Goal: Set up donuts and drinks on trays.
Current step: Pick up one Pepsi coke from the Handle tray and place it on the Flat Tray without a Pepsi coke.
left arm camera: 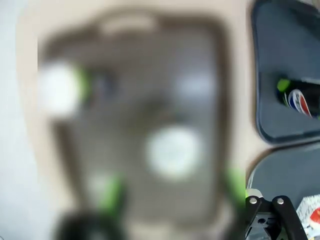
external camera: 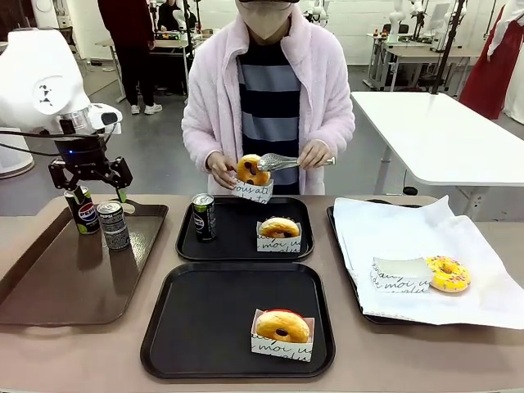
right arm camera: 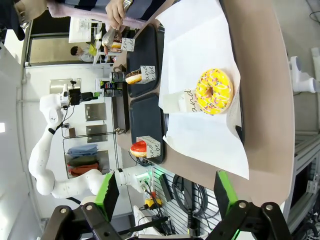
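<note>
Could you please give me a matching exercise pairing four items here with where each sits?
Things:
1. yellow-glazed sprinkled ring donut
2. lone slim black soda can
3. red-edged golden-brown ring donut
4. two slim soda cans standing together

Places:
A. near matte black square tray
B. glossy brown handled tray
C. white paper sheet
D. far matte black square tray

Pairs: 1-C, 2-D, 3-A, 4-B

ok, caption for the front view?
Open left gripper by two cans on brown tray; person holds donut in tongs by far black tray.
</note>
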`<state>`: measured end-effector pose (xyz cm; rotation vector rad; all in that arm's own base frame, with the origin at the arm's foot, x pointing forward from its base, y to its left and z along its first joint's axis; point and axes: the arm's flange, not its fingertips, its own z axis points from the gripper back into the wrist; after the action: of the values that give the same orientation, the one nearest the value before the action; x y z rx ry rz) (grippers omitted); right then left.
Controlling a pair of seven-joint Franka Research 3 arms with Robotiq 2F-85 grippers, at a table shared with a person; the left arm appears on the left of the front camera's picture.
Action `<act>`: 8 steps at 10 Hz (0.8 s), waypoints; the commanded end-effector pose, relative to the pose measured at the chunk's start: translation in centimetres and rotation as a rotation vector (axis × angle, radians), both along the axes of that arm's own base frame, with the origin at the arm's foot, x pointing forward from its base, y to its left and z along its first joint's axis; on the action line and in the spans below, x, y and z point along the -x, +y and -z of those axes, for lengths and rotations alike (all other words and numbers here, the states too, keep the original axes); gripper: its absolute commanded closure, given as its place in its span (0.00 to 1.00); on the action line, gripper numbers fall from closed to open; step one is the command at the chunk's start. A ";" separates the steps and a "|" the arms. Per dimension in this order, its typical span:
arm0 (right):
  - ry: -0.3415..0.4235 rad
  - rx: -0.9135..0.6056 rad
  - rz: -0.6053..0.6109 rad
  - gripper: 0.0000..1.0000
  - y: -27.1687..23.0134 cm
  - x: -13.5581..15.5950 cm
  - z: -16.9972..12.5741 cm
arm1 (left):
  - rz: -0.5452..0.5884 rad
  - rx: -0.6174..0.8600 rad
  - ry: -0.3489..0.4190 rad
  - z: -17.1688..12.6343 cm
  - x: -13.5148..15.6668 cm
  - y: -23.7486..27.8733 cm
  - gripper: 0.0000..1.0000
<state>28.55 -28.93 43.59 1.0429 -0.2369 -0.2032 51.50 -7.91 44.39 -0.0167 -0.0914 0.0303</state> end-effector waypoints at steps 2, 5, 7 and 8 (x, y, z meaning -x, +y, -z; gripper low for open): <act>-0.008 -0.007 -0.002 0.00 -0.1 0.0 0.0 | -0.039 -0.027 0.013 1.3 -2.4 -0.3 0.00; -0.008 -0.007 -0.002 0.00 -0.1 0.0 0.0 | 0.004 0.035 0.052 2.7 -2.7 -0.8 0.00; -0.008 -0.007 -0.002 0.00 -0.1 0.0 0.0 | 0.010 0.020 0.073 3.6 -2.7 -0.7 0.00; -0.008 -0.007 -0.002 0.00 -0.1 0.0 0.0 | 0.004 0.016 0.080 4.1 -2.7 -0.6 0.00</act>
<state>28.55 -28.93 43.59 1.0429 -0.2370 -0.2033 54.00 -8.73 40.52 -0.0245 -0.0262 0.0359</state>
